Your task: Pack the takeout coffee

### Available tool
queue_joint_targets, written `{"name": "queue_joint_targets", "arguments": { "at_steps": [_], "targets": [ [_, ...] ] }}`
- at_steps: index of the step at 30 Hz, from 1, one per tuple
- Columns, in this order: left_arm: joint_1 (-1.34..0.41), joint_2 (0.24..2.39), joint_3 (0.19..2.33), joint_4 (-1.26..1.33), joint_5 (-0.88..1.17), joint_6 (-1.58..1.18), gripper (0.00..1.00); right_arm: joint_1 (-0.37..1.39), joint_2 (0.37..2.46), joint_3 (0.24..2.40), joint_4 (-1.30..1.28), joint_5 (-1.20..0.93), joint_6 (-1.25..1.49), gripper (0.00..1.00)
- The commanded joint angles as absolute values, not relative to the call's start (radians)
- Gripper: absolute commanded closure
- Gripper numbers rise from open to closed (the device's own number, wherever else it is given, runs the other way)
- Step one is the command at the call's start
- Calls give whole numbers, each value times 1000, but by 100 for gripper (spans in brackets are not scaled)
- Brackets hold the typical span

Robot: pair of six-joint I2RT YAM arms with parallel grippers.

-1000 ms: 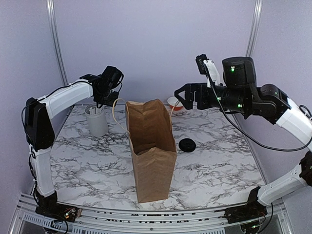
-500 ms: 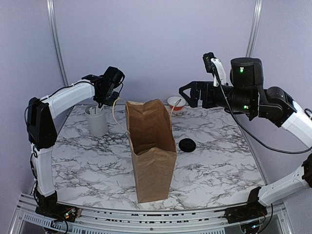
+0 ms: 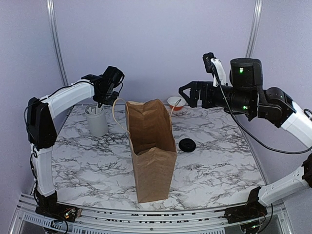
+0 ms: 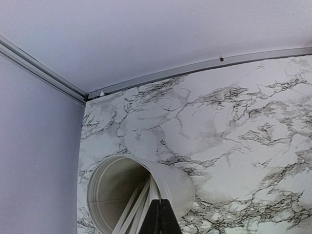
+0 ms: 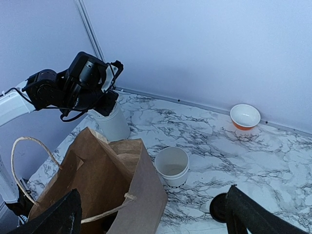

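A white paper cup [image 5: 171, 166] with dark lettering stands open and lidless just behind the brown paper bag [image 5: 97, 180]; in the top view the bag [image 3: 151, 146] hides it. A round black lid [image 3: 186, 145] lies flat on the marble to the right of the bag. High above the table's back right, my right gripper [image 3: 181, 95] is open and empty, with the bag and cup below it. My left gripper [image 4: 161, 217] is shut over the grey-white canister [image 4: 136, 192]. A white utensil strip runs up to its tips; whether it is pinched I cannot tell.
An orange-and-white bowl [image 3: 175, 103] sits at the back near the wall. The canister [image 3: 96, 119] stands at the back left. The bag stands upright and open at the table's middle, with a rope handle arching off its left side. Purple walls enclose the marble table [image 3: 219, 165].
The left gripper's jaws have closed above the canister. The right arm rose and drew back to the right at first, then held still.
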State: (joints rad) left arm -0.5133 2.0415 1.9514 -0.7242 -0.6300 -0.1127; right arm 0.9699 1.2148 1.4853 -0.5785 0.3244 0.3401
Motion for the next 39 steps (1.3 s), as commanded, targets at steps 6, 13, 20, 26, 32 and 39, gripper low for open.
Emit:
{"name": "queue_joint_targets", "arguments": {
  "at_steps": [6, 13, 20, 26, 32, 39],
  "targets": [
    [-509, 1906, 1988, -740, -662, -84, 100, 962, 1204, 1485, -536, 337, 333, 1],
    [-512, 1817, 1981, -767, -650, -97, 100, 962, 1218, 1496, -530, 338, 326, 1],
    [-521, 1734, 1980, -789, -631, -109, 100, 962, 1231, 1514, -531, 357, 313, 1],
    [-531, 1670, 1989, -795, -646, -107, 100, 962, 1226, 1515, -518, 370, 308, 1],
    [-548, 1588, 2008, -776, -666, -110, 100, 962, 1224, 1508, -490, 381, 301, 1],
    [-565, 1452, 1987, -667, -562, -166, 100, 962, 1206, 1473, -419, 383, 306, 1]
  ]
}}
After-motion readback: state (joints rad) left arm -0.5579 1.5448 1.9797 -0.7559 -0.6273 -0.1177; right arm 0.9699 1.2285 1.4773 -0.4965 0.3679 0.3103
